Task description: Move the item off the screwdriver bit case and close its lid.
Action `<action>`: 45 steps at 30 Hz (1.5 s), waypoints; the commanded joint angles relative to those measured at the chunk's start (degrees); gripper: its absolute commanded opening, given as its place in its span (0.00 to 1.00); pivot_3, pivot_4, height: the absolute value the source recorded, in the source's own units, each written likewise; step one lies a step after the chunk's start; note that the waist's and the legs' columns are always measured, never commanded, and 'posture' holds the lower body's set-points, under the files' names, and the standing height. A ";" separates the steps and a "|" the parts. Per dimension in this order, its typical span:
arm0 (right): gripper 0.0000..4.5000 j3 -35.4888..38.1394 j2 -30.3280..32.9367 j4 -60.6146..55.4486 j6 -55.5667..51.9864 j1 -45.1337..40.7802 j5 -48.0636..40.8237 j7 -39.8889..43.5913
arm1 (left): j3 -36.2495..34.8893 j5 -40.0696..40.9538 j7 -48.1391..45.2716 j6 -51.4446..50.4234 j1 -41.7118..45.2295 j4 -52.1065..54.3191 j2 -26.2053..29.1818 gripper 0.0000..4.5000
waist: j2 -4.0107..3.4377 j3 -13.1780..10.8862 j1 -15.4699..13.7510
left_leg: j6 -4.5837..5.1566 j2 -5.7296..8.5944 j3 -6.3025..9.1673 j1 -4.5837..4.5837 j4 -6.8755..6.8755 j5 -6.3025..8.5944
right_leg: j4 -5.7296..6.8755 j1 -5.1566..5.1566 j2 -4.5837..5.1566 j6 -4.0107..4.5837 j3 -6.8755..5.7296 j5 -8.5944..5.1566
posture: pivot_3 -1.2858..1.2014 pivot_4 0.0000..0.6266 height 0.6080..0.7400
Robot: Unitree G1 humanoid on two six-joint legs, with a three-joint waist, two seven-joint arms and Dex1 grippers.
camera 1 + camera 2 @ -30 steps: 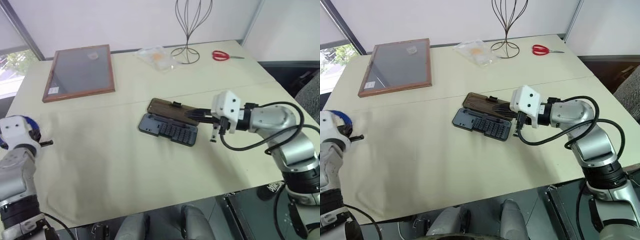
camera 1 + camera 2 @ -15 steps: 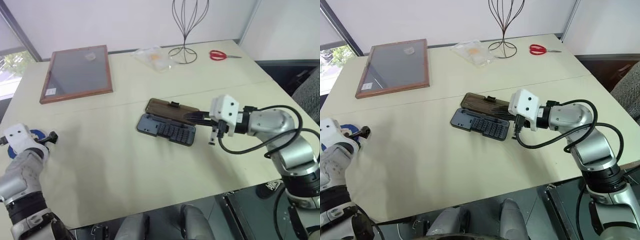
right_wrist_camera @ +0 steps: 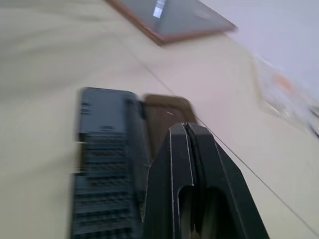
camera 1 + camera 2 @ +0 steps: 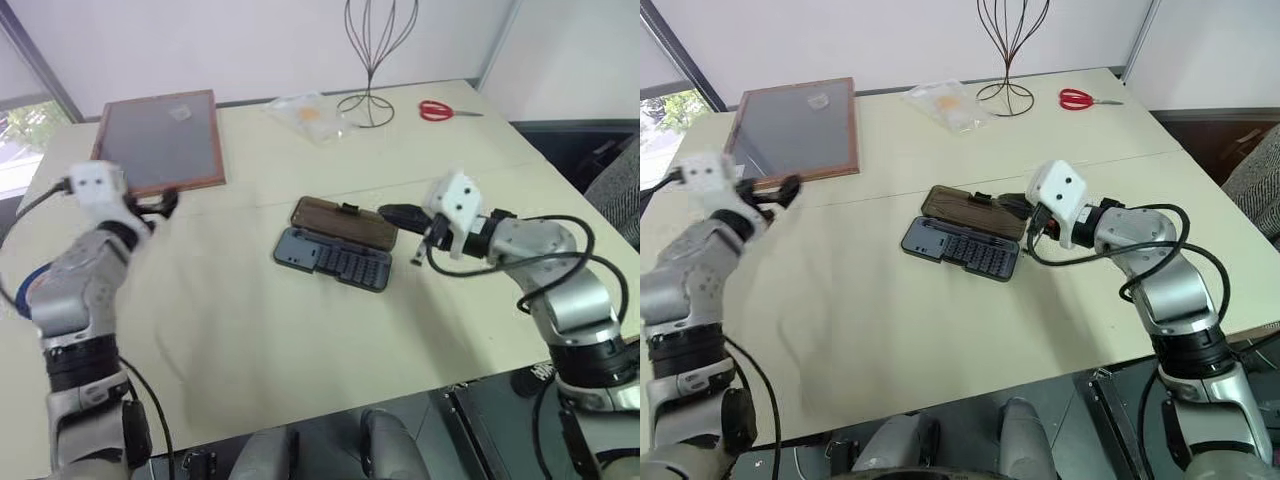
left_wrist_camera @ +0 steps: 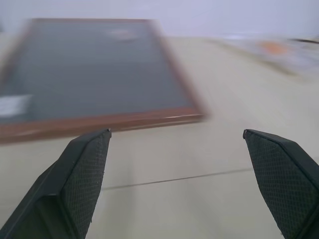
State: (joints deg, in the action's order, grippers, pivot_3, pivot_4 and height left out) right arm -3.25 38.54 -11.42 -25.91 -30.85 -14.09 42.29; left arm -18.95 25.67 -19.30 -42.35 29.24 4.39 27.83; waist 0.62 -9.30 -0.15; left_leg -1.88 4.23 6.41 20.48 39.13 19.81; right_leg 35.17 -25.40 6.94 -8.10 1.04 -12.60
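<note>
The screwdriver bit case (image 4: 335, 262) lies open mid-table, its dark grey base showing rows of bits. Its smoky brown lid (image 4: 345, 222) lies flat behind the base. My right gripper (image 4: 392, 213) is shut and empty, its tips at the lid's right end; the right wrist view shows the shut fingers (image 3: 189, 134) over the lid (image 3: 162, 117) and the base (image 3: 104, 164). My left gripper (image 4: 160, 200) is raised and open, empty, at the near edge of the wooden-framed board (image 5: 99, 74). A blue arc of the item (image 4: 28, 283) shows on the table beside my left forearm.
The wooden-framed grey board (image 4: 160, 140) lies at the back left. A wire stand (image 4: 372, 60), a clear plastic bag (image 4: 310, 112) and red-handled scissors (image 4: 440, 110) sit along the far edge. Bare table (image 4: 230, 350) lies in front of the case.
My left gripper opened and left the blue tape on the table at the left, then rose and swung right toward the board. My right gripper shifted slightly along the lid's right end.
</note>
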 commanded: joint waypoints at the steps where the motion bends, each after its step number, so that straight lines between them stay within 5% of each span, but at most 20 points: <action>1: 0.00 0.85 -1.60 1.87 -1.05 -2.24 1.16 -2.45 | 5.47 3.76 -10.16 -0.45 -0.87 4.44 2.21 0.98 | 0.00 0.00 0.35 | 0.00 0.00 0.01 0.02 -0.01 0.00 | -0.01 -0.02 0.00 0.00 0.00 0.00 | 0.52 0.24 1.00; 8: 0.00 -2.02 -5.28 6.73 -3.17 -4.04 4.62 -5.36 | 16.69 3.30 -26.39 3.75 -4.56 4.88 6.32 0.98 | -0.08 -0.03 1.13 | 0.00 -0.01 -0.02 0.03 -0.05 0.00 | -0.01 -0.05 -0.02 0.00 0.01 0.00 | 0.52 0.24 1.00; 31: 0.00 -1.44 -8.32 9.38 -6.84 -6.24 6.13 -6.63 | 20.03 -0.36 -29.96 9.40 -4.02 1.58 5.05 0.98 | -0.08 -0.03 1.01 | 0.01 0.01 -0.02 0.02 -0.02 0.00 | -0.01 -0.04 -0.02 0.00 0.01 0.00 | 0.52 0.24 1.00; 34: 0.18 -1.46 -8.85 10.80 -6.91 -7.13 6.68 -7.28 | 19.98 -0.69 -30.02 9.70 -3.79 1.31 4.97 1.00 | -0.08 -0.03 0.95 | 0.01 0.01 -0.02 0.04 -0.02 0.00 | -0.01 -0.04 -0.02 0.00 0.02 0.00 | 0.52 0.24 1.00; 41: 0.97 -0.45 -11.99 16.43 -13.79 -12.01 7.59 -13.64 | 19.23 -1.02 -29.92 10.26 -2.77 0.61 4.74 1.00 | -0.08 -0.03 1.13 | 0.00 0.01 -0.02 0.02 -0.01 0.00 | 0.00 -0.04 -0.02 0.00 0.02 0.00 | 0.52 0.24 1.00; 45: 1.00 0.15 -14.46 19.11 -20.83 -15.88 7.77 -17.93 | 19.28 -1.46 -29.94 10.75 -2.52 0.10 4.65 1.00 | -0.08 -0.03 1.19 | 0.00 0.01 -0.01 0.04 -0.05 0.00 | 0.00 -0.06 -0.02 0.00 0.01 0.00 | 0.52 0.24 1.00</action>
State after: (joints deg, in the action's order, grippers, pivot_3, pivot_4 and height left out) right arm -4.49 24.91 7.84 -43.48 -43.60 -6.91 26.79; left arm 1.24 24.29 -49.12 -32.90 25.71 4.05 32.33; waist 0.54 -9.33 1.04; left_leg -1.87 4.24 6.40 20.53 39.09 19.81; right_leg 35.16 -25.46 6.93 -8.10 1.05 -12.60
